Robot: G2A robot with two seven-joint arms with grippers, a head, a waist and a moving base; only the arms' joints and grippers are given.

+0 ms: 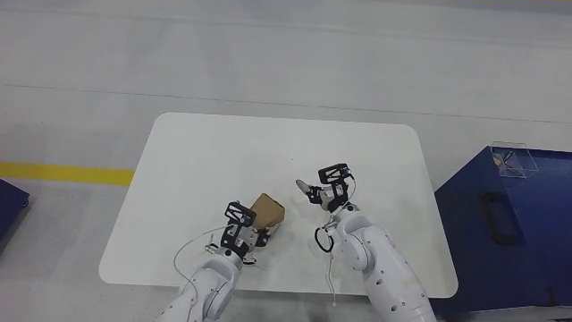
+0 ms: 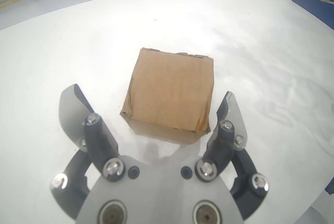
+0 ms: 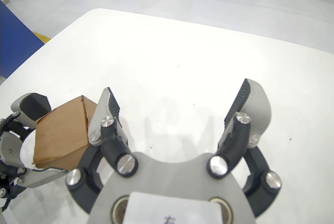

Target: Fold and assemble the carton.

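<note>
- The left gripper [image 2: 152, 92] is low over the table [image 2: 78, 40] with its jaws wide apart. The carton [image 2: 172, 94] sits just ahead, between the two fingers [image 2: 70, 105]. I cannot tell whether either finger touches the cardboard.
- The right gripper [image 3: 177, 86] is also spread and empty, over bare table just beside the carton.
- The carton rests on the half of the table nearer the robot. It looks like a closed brown box with a flat top face and rumpled, slightly torn corners. The right wrist view shows a dark line running along one edge.
- To my eye the folding is mostly done, and what's left is squaring up and pressing down.
- To do that well, the left jaws should close evenly on two opposite side walls. They should sit low enough to steady the box without crushing its soft corners.
- The right gripper would do best coming in from the free side and pressing flat along the dark-lined edge. It should push toward the held walls rather than away, so the box doesn't skid on the smooth top.
- I'd use gentle force, since worn cardboard creases wherever it likes.
- Count: one carton, two grippers with two fingers apiece, and one white table.
</note>
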